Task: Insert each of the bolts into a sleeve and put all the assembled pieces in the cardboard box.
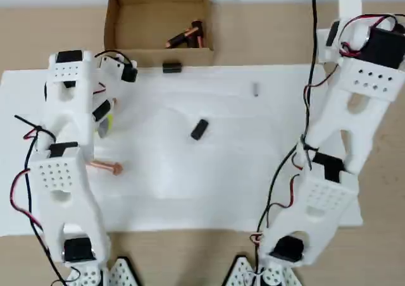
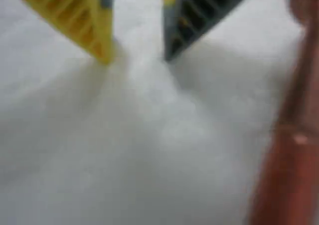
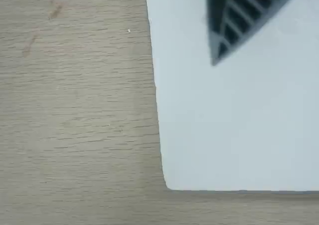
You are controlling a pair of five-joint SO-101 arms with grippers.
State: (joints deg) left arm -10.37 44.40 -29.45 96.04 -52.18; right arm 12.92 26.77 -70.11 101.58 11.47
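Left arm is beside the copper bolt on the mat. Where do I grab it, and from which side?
Take the copper bolt by the middle of its shank, coming straight down from above with the jaws across its length. It lies flat on the white mat, head toward the mat's centre, so both long sides look free.

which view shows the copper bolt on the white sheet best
The high view: the copper bolt lies on the sheet, partly hidden by the left arm. The left wrist view catches part of its shaft close up; the right wrist view faces the sheet's corner.
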